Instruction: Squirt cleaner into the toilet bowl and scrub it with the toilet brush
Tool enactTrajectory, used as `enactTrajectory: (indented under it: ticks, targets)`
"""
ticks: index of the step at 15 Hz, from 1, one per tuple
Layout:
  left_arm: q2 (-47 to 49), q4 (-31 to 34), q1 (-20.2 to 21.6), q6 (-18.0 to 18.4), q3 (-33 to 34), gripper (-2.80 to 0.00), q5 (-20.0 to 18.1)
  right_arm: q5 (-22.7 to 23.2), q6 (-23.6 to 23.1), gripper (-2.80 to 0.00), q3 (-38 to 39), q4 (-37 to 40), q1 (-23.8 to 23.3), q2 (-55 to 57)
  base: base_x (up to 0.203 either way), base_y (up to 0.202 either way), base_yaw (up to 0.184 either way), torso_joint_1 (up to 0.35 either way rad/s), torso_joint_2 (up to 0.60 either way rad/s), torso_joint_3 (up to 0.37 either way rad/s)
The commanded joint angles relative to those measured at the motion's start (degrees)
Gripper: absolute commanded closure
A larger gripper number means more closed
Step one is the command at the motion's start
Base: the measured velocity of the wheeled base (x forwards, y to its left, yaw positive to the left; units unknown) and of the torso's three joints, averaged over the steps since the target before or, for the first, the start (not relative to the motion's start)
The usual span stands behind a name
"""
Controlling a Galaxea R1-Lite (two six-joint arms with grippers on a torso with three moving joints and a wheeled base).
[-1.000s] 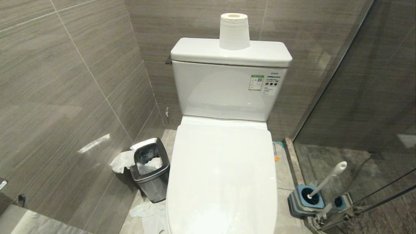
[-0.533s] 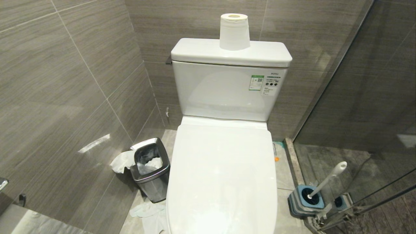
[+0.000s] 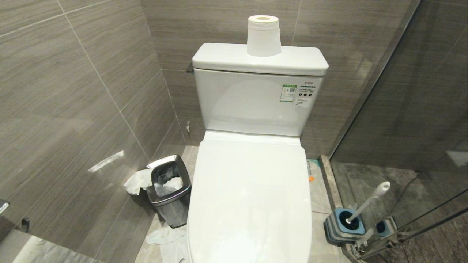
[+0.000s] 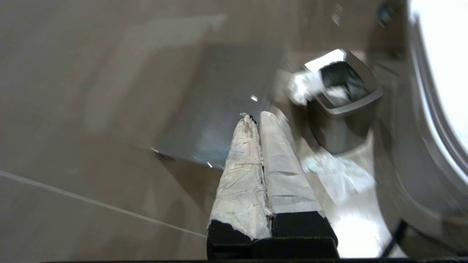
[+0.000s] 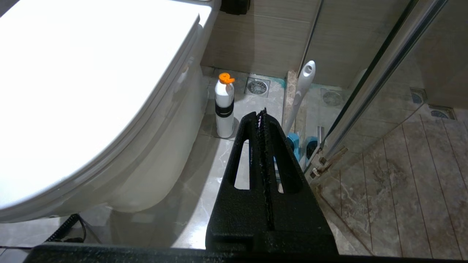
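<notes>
Toilet bowl (image 3: 250,197) is covered: lid down, so nothing can be squirted in yet. Lid is best hooked at its front edge and swung up to the tank. Left gripper (image 4: 255,117) is seen low beside the toilet's left flank, wrapped fingers pressed together, empty. Right gripper (image 5: 262,113) is also closed and empty, low on the right side.

Cleaner bottle (image 5: 224,106), white with orange cap, stands upright on the floor just beside the bowl base. Toilet brush (image 3: 367,201) sits tilted in its holder (image 3: 342,228) against the glass partition (image 3: 420,109).

Obstacles: steel bin (image 3: 169,190) and loose paper (image 3: 166,237) crowd the left; paper roll (image 3: 263,35) on the tank may be knocked by the raised lid.
</notes>
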State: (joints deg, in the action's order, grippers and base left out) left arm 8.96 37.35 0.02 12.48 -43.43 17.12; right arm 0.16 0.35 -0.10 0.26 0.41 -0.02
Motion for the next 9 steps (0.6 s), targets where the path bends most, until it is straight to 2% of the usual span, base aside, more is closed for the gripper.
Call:
enactTrajectory:
  ticks: [1,2,5,6,9]
  targets:
    - [-6.57,6.33,0.07,0.09,4.57,0.0,-3.47,0.02,0.0,0.0,0.01,0.0,0.02,0.02,0.0,0.0,0.0,0.0,0.0,0.0]
    - [-7.81,10.03,0.07,0.33,5.48,0.0,-4.34,0.02,0.0,0.0,0.01,0.0,0.02,0.02,0.0,0.0,0.0,0.0,0.0,0.0]
    - [-8.42,9.25,0.06,1.92,9.54,0.0,-4.48,0.02,0.0,0.0,0.01,0.0,0.02,0.02,0.0,0.0,0.0,0.0,0.0,0.0]
    - [-8.66,6.75,0.06,1.59,11.64,0.0,-4.48,0.02,0.0,0.0,0.01,0.0,0.02,0.02,0.0,0.0,0.0,0.0,0.0,0.0]
    - [-8.78,-6.4,0.03,1.11,18.38,0.0,-4.58,0.02,0.0,0.0,0.01,0.0,0.02,0.02,0.0,0.0,0.0,0.0,0.0,0.0]
